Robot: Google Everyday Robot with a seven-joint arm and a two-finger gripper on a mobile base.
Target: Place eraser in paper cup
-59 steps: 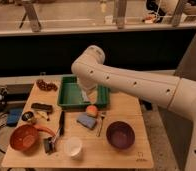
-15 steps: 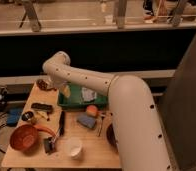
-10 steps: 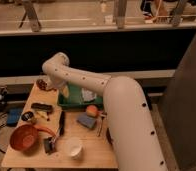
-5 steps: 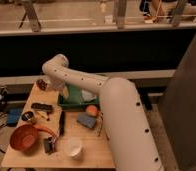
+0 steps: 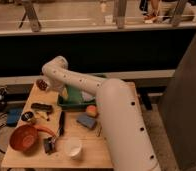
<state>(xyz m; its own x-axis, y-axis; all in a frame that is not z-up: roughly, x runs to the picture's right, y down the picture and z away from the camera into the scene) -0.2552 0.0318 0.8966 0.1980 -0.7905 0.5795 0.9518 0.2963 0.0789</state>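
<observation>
The eraser [image 5: 42, 106] is a small flat black bar lying on the left part of the wooden table [image 5: 21, 160]. The white paper cup [image 5: 72, 147] stands upright near the table's front edge, with nothing visible in it. My white arm reaches from the lower right up to a bend at the table's back left. My gripper [image 5: 65, 93] hangs down from there at the left end of the green tray [image 5: 77, 103]. It is to the right of the eraser, behind it and apart from it.
An orange bowl [image 5: 23, 138] sits at the front left. A slim black stick [image 5: 61, 123] lies between the eraser and the cup. A blue sponge [image 5: 85, 120] and an orange ball [image 5: 92, 110] lie beside my arm. A brown item [image 5: 42, 84] lies at the back left. My arm hides the table's right side.
Since the earliest frame my arm has swung left across the table and now covers the purple bowl. Over the last second it has barely shifted. The eraser and cup have not moved.
</observation>
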